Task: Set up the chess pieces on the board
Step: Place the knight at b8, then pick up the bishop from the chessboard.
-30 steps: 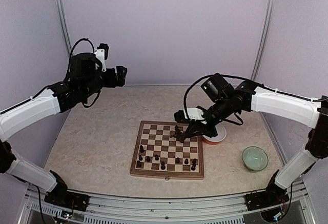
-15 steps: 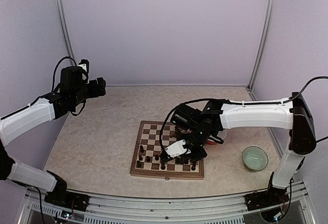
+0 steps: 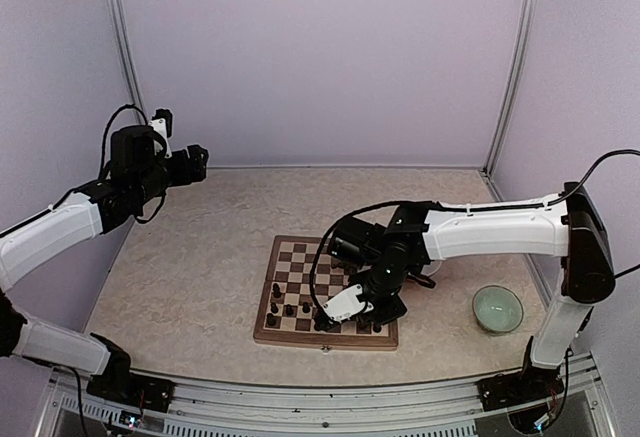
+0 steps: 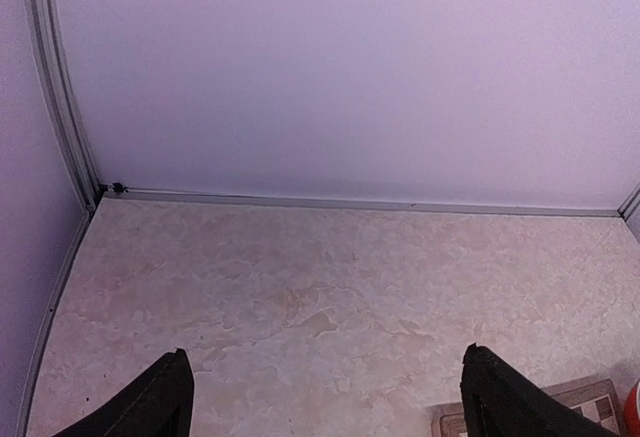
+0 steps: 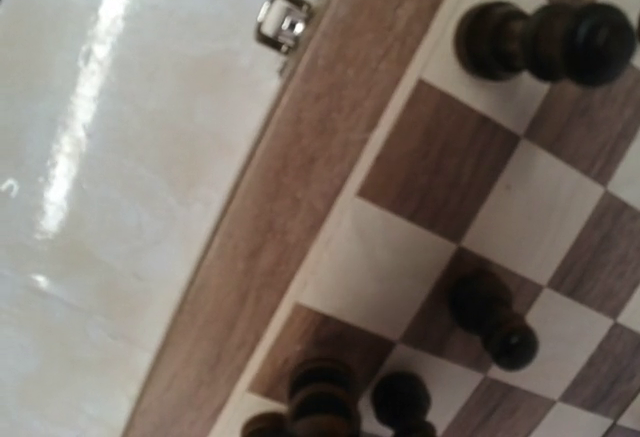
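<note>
The board (image 3: 300, 275), checkered with a light wooden border, lies at the table's middle. Several dark chess pieces (image 3: 289, 309) stand on its near rows. My right gripper (image 3: 325, 319) is low over the board's near edge. The right wrist view shows the border (image 5: 300, 187), standing pieces (image 5: 535, 42) (image 5: 490, 317), and one piece (image 5: 322, 402) close up at the bottom edge, where the shut jaws hold it; the fingers themselves are out of frame. My left gripper (image 3: 195, 162) is raised at the far left, away from the board, open (image 4: 330, 407) with nothing between its fingers (image 4: 165, 397).
A pale green bowl (image 3: 497, 309) sits right of the board. A sliver of a red bowl (image 4: 634, 412) shows beside the board's corner (image 4: 590, 402). A metal clasp (image 5: 282, 17) is on the board's near edge. Walls enclose the table.
The right arm has swung from the heap at the board's far side down to its near row. The left arm has drawn back to the left and stays raised.
</note>
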Available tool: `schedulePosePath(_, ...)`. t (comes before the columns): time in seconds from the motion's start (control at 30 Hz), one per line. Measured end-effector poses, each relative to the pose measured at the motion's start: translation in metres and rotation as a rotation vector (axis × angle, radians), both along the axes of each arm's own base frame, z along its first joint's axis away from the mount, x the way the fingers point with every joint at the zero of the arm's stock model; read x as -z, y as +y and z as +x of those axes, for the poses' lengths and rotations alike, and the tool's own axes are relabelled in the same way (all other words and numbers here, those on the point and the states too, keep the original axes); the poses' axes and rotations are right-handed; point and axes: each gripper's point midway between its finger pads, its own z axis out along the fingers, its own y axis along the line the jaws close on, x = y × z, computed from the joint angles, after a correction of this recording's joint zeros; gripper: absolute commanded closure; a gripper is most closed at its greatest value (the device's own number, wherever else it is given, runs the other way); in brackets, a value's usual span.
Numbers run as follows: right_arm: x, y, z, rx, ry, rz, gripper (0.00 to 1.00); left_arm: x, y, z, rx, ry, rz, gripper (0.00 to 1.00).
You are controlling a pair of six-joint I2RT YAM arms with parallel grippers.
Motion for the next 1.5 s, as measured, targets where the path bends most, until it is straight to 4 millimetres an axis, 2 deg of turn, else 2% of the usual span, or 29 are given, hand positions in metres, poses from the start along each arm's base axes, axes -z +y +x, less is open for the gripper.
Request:
schedulePosePath(0.33, 0.007, -0.001, 0.0, 0.003, 0.003, -0.019, 1.0, 0.0, -0.004, -0.001, 0.024, 0.003, -0.006, 0.09)
schedulePosePath(0.57, 0.012, -0.001, 0.001, 0.008, 0.005, -0.032, 0.86, 0.001, -0.006, -0.001, 0.036, 0.004, -0.01, 0.09)
schedulePosePath(0.67, 0.013, -0.001, 0.002, 0.011, -0.001, -0.033, 0.76, 0.001, -0.008, -0.001, 0.046, 0.006, -0.012, 0.09)
schedulePosePath(0.73, 0.014, -0.001, 0.002, 0.013, -0.002, -0.034, 0.65, 0.001, -0.009, -0.001, 0.051, 0.007, -0.013, 0.09)
schedulePosePath(0.77, 0.014, -0.002, 0.002, 0.008, -0.002, -0.035, 0.62, 0.002, -0.009, -0.001, 0.053, 0.008, -0.013, 0.09)
schedulePosePath(0.9, 0.014, -0.001, 0.0, 0.003, 0.009, -0.03, 0.6, 0.002, -0.011, -0.001, 0.062, 0.009, -0.016, 0.13)
schedulePosePath(1.0, 0.008, 0.002, -0.004, -0.006, 0.034, -0.012, 0.59, 0.003, -0.014, -0.002, 0.079, 0.015, -0.018, 0.18)
schedulePosePath(1.1, -0.018, 0.013, -0.003, -0.007, 0.036, 0.066, 0.59, 0.007, -0.021, -0.003, 0.093, 0.047, -0.006, 0.23)
schedulePosePath(1.17, -0.043, 0.02, 0.0, 0.001, 0.045, 0.156, 0.6, 0.007, -0.035, -0.006, 0.128, 0.079, 0.006, 0.27)
schedulePosePath(1.23, -0.066, 0.018, 0.011, 0.038, 0.056, 0.242, 0.6, 0.003, -0.061, -0.015, 0.204, 0.11, 0.01, 0.3)
schedulePosePath(1.33, -0.101, -0.005, 0.056, 0.178, 0.04, 0.413, 0.6, 0.007, -0.099, -0.036, 0.334, 0.179, 0.013, 0.35)
schedulePosePath(1.4, -0.11, -0.029, 0.084, 0.281, 0.019, 0.507, 0.59, 0.022, -0.118, -0.051, 0.402, 0.246, 0.028, 0.38)
schedulePosePath(1.5, -0.107, -0.059, 0.11, 0.409, 0.007, 0.599, 0.59, 0.066, -0.145, -0.08, 0.493, 0.407, 0.09, 0.38)
